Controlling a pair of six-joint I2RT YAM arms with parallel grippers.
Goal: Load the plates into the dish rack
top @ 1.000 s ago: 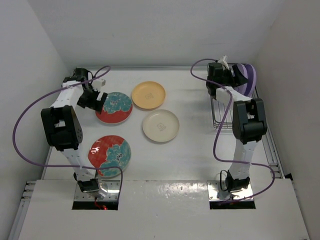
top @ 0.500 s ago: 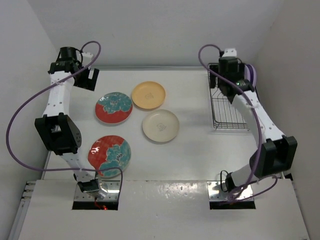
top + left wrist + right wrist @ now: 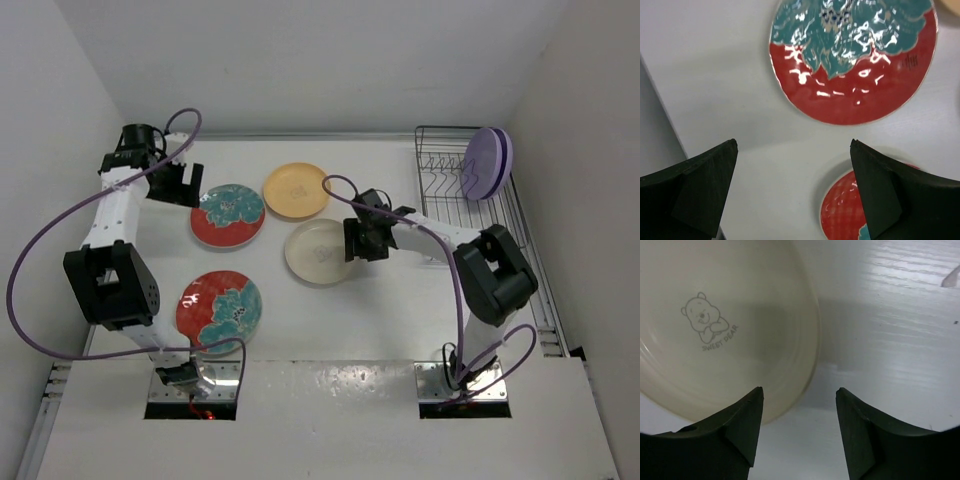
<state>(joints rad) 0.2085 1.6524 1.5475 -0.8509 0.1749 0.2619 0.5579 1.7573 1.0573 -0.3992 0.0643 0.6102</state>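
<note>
The dish rack [image 3: 447, 190] stands at the far right with two lilac plates [image 3: 487, 163] upright in it. On the table lie an orange-yellow plate [image 3: 296, 190], a cream plate [image 3: 320, 252] and two red floral plates [image 3: 228, 215] [image 3: 219, 311]. My right gripper [image 3: 362, 238] is open and empty, its jaws straddling the cream plate's right rim [image 3: 810, 340]. My left gripper [image 3: 180, 185] is open and empty, above the table just left of the far red plate [image 3: 855, 55]. The near red plate [image 3: 842, 210] shows by its right finger.
White walls close in the table on the left, back and right. The rack's near section [image 3: 455, 225] holds no plates. The purple cables of both arms loop over the table.
My right arm left the lilac plate standing in the rack and swung down to the cream plate. My left arm rose a little beside the far red plate.
</note>
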